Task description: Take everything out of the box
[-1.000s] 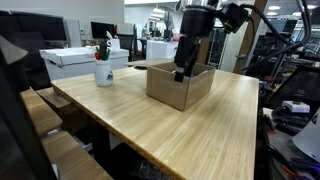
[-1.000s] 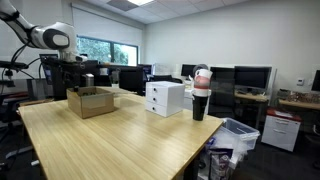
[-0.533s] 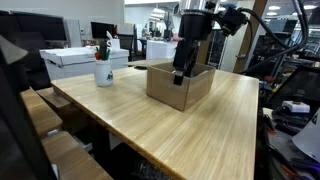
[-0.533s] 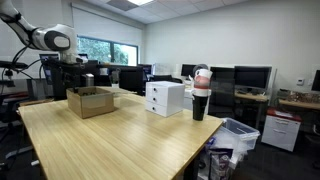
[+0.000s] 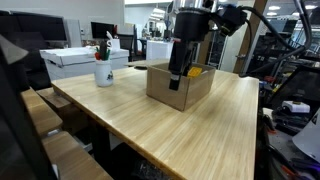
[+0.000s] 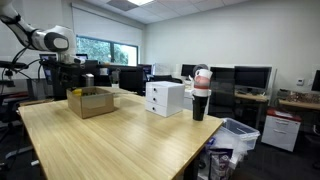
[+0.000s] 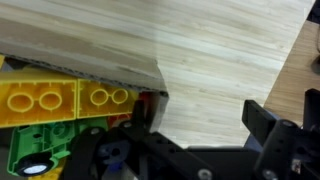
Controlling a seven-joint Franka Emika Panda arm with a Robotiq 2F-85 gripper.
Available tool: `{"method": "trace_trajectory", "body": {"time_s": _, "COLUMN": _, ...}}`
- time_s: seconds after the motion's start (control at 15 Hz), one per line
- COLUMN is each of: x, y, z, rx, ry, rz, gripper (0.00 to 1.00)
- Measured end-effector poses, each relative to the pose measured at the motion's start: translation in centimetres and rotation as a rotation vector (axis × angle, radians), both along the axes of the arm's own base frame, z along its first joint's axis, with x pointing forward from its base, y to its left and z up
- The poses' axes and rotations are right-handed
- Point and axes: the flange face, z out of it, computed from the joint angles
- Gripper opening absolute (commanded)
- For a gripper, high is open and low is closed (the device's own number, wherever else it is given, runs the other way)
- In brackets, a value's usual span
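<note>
Over the box (image 5: 181,88), at the centre of an exterior view, the gripper (image 5: 178,76) hung low against the near cardboard wall. Its fingers were spread, not clamped on anything. The toy pieces lay inside: yellow blocks (image 7: 45,100), a green piece (image 7: 40,140) and a red sliver (image 7: 150,102) filled the left of the wrist view, beside bare table (image 7: 230,50). The job looked barely begun, with nothing in hand. Next, I judged, the fingers needed to close on the box's wall and move the box. Dark gripper parts hid the lower wrist view, and from outside the box walls concealed nearly all the contents.
</note>
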Motion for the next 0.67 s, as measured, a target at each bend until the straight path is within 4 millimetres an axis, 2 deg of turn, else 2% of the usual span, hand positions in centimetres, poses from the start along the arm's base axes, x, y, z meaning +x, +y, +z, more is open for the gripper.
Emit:
{"method": "trace_trajectory", "body": {"time_s": 0.07, "x": -0.04, "y": 0.27, "z": -0.1, "rx": 0.0, "ry": 0.002, "rz": 0.005, "gripper": 0.74}}
{"method": "trace_trajectory", "body": {"time_s": 0.13, "x": -0.01, "y": 0.51, "z": -0.17, "rx": 0.001, "ry": 0.003, "rz": 0.009, "gripper": 0.65}}
{"method": "trace_trajectory", "body": {"time_s": 0.67, "x": 0.45, "y": 0.65, "z": -0.45, "rx": 0.004, "ry": 0.009, "rz": 0.007, "gripper": 0.15}}
